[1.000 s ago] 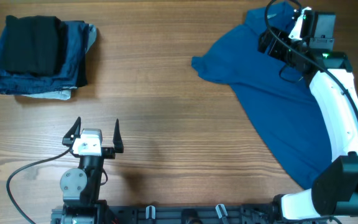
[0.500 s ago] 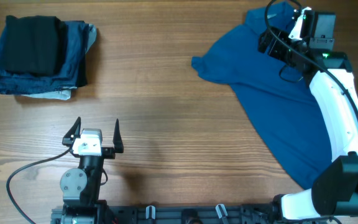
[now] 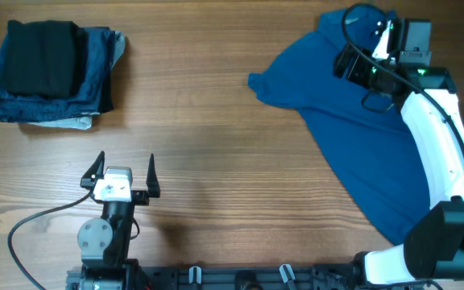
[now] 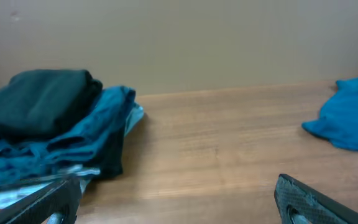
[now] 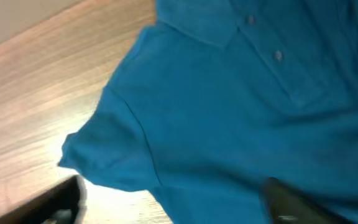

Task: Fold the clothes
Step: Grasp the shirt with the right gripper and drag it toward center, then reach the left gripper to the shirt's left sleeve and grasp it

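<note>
Sleeve edge of the polo shirt (image 5: 241, 124) ends just ahead of the left-hand one of the right fingers (image 5: 291, 202). These stand spread apart with nothing gripped, well above the blue cloth. Collar and button placket lie farther ahead, toward their right. The shirt lies unfolded and creased. Left fingers (image 4: 316, 202) are likewise wide apart and empty over bare wood. A stack of folded garments (image 4: 55, 137), with a black piece (image 4: 39, 102) on top, sits ahead to their left, and the shirt's sleeve ahead to their right. Open wood-grain surface (image 3: 216, 161) runs between the two. A plain beige wall (image 4: 179, 43) rises beyond the far edge. The right arm (image 3: 437, 153) arches from the near edge across the shirt. The left arm (image 3: 99, 238) sits drawn back at the near edge, fingers pointing toward the far edge.
</note>
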You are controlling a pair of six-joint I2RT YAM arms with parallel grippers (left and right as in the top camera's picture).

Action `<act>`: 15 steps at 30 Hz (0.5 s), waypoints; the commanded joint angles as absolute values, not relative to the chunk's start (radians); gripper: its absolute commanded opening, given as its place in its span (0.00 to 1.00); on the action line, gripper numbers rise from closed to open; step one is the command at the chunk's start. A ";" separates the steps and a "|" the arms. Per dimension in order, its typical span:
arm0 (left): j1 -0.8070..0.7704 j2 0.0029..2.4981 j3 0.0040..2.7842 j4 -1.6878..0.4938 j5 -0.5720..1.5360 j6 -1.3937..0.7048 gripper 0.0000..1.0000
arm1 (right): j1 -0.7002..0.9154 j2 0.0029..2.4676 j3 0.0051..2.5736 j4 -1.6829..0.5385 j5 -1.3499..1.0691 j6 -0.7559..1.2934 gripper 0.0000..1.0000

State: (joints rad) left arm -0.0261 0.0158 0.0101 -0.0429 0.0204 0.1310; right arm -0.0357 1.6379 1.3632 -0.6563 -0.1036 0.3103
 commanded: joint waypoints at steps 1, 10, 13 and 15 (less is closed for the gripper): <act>-0.031 0.014 0.007 0.106 0.202 0.154 1.00 | -0.036 1.646 1.363 -0.685 0.032 0.229 0.27; -0.031 0.390 0.504 0.009 0.313 0.074 1.00 | -0.239 1.645 1.363 -0.694 0.010 0.262 0.04; -0.032 0.761 0.814 -0.105 0.455 0.074 1.00 | -0.329 1.645 1.363 -0.699 -0.038 0.231 0.04; -0.057 0.986 1.015 -0.202 0.505 0.074 1.00 | -0.364 1.645 1.363 -0.700 -0.038 0.231 0.05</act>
State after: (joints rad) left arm -0.0277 0.6930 0.7738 -0.1249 0.3702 0.0841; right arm -0.3248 1.6390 1.3628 -0.7025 -0.0051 0.2550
